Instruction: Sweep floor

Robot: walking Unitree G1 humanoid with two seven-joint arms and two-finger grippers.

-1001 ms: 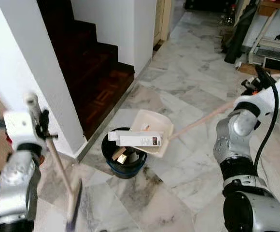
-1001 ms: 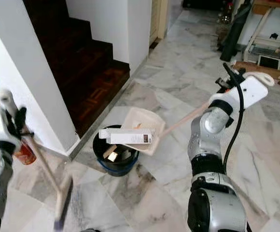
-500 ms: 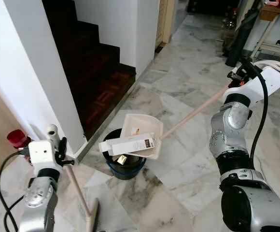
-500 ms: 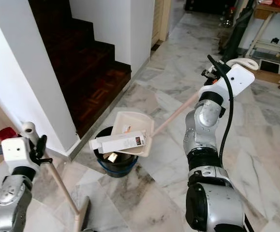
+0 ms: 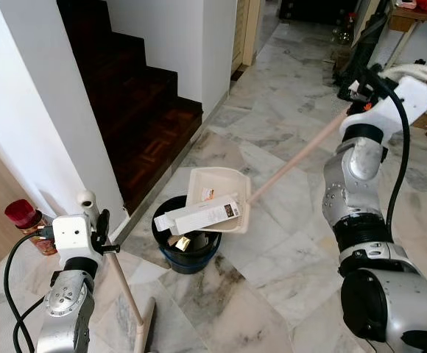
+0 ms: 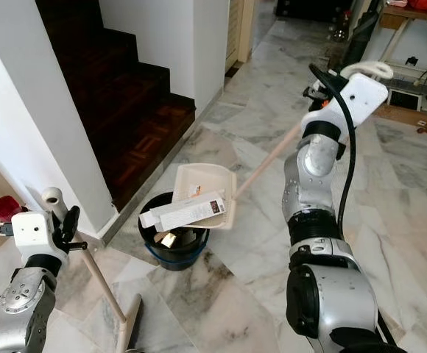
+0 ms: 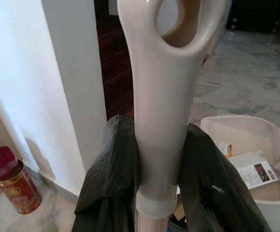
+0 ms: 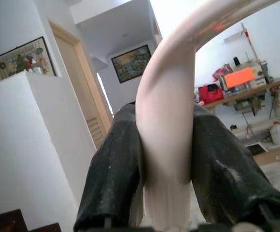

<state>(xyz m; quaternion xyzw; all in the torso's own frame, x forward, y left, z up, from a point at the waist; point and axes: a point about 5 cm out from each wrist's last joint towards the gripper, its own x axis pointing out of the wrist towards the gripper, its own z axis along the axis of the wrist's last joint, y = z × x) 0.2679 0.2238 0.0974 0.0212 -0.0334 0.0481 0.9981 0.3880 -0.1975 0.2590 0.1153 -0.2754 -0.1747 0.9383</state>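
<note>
Item: sweep, emptying stage.

Dustpan (image 5: 217, 202): cream, long-handled, tilted over the bin (image 5: 188, 239) with its open edge low, above the bin's far rim. A flat white box (image 5: 199, 215) lies across the pan's lip, one end jutting out over the bin mouth; it has not dropped in. A small printed scrap also sits in the pan.

Bin: black, round, on the marble floor (image 5: 272, 257) beside the foot of the dark stairs (image 5: 136, 110). Several pieces of rubbish, tan and white, already lie inside.

Right gripper (image 8: 164, 159): raised high at the robot's right, both black fingers closed tight around the top of the dustpan's handle (image 5: 294, 158), which slopes down to the pan.

Left gripper (image 7: 157, 164): low at the robot's left, fingers clamped on the broom (image 5: 121, 283) just below its looped top end. The stick runs down to a head resting on the floor near the bin; the bristles are hard to make out, so what lies under them cannot be told.

Other: red tin (image 5: 28, 224) by the white wall, left of the broom.

Progress, as judged: sweeping and collecting look done; the floor in view shows no loose litter. Remaining: tip the pan further so the box and scrap slide into the bin, then set the tools aside.
</note>
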